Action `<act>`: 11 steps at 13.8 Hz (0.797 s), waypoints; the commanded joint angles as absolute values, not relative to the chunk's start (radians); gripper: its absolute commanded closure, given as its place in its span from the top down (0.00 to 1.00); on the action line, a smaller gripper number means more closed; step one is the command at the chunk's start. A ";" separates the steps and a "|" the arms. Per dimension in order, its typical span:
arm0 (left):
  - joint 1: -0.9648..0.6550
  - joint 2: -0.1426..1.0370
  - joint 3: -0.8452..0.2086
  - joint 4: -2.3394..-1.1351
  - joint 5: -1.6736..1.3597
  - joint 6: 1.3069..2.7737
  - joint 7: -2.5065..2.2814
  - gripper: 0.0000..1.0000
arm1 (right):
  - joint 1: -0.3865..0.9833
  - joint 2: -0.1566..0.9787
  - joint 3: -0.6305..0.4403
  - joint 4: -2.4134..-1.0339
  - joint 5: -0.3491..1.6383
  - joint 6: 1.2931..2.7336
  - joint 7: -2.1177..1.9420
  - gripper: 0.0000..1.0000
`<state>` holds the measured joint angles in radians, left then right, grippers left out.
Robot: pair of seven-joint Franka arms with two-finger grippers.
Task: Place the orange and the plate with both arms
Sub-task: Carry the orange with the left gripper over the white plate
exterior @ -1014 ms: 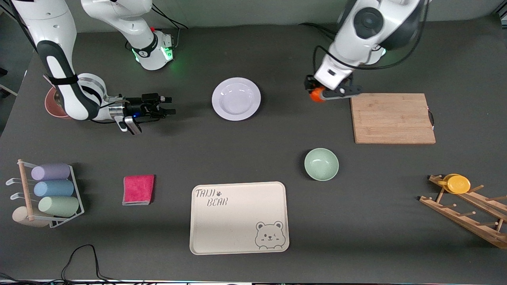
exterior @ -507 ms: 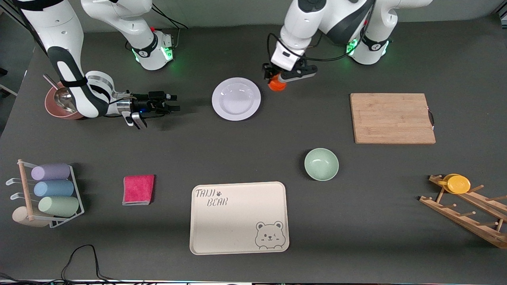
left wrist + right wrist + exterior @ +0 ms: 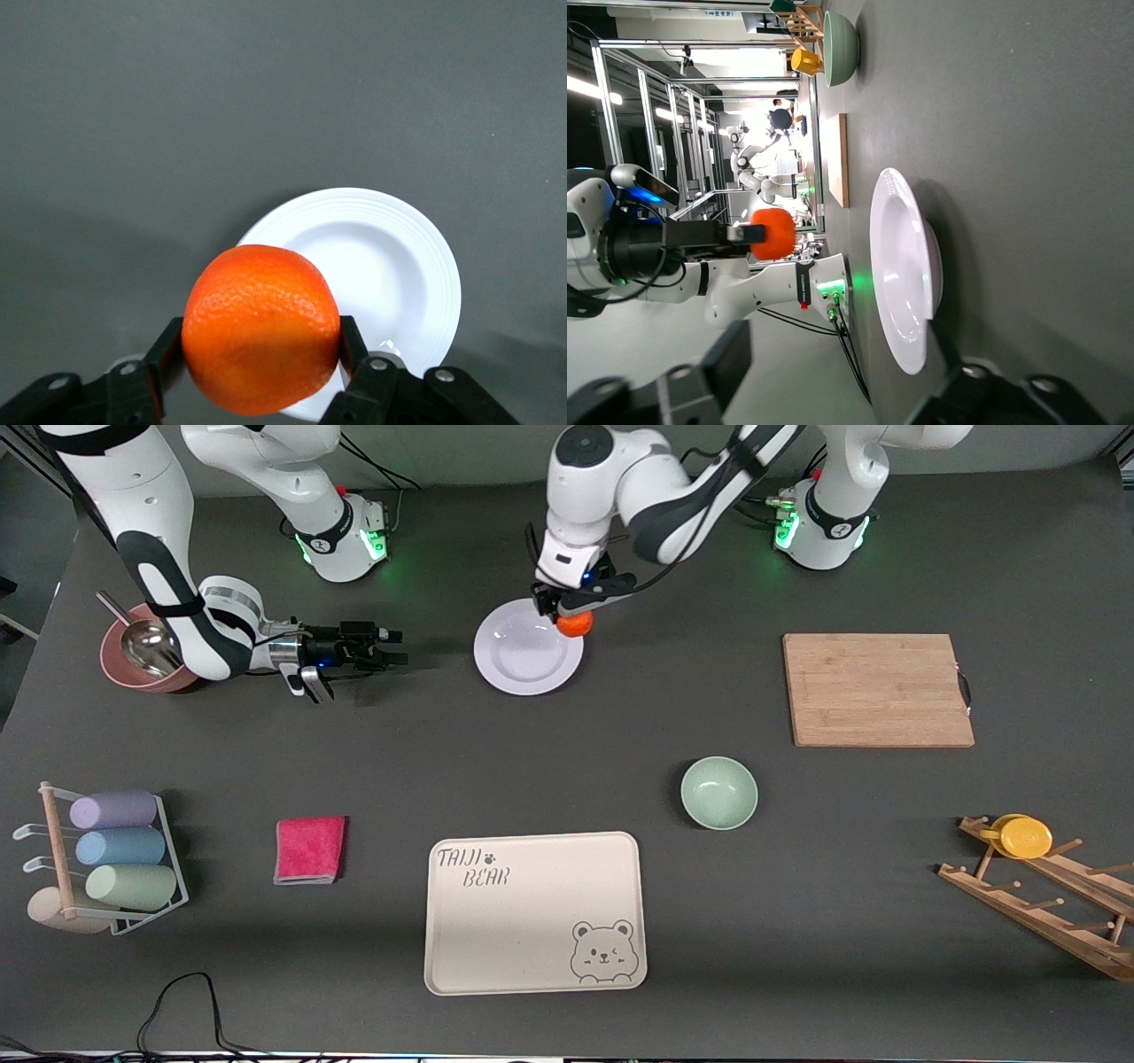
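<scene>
A dark grey matte worktop carries everything. Near the robots' bases lies the round, shallow, pale lavender-white plate with its wide rim, flat on the worktop. The left arm's tool hangs over the plate's rim on the side toward the left arm's end of the worktop, its two fingers clamped on the small round bright orange fruit; in the left wrist view the orange sits between the black fingers with the plate below it. The right arm's tool lies low and level beside the plate, toward the right arm's end, pointing at it with its fingers apart and nothing between them; the right wrist view shows the plate edge-on just ahead.
</scene>
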<state>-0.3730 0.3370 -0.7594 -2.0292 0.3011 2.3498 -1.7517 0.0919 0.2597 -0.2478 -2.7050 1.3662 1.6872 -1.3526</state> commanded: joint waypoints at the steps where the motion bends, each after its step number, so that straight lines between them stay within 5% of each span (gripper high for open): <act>1: -0.500 0.518 -0.701 -1.883 0.449 2.329 -1.937 0.00 | 0.103 0.262 -0.256 -2.711 1.396 1.706 -1.384 0.51; 5: -0.592 0.630 -0.649 -1.806 0.517 2.341 -2.068 0.00 | 0.103 0.262 -0.256 -2.709 1.396 1.713 -1.384 0.32; 10: -0.641 0.690 -0.611 -1.755 0.529 2.344 -2.098 0.00 | 0.103 0.262 -0.256 -2.709 1.396 1.720 -1.384 0.33; 11: -0.644 0.692 -0.604 -1.755 0.529 2.344 -2.098 0.20 | 0.103 0.264 -0.256 -2.709 1.396 1.721 -1.384 0.33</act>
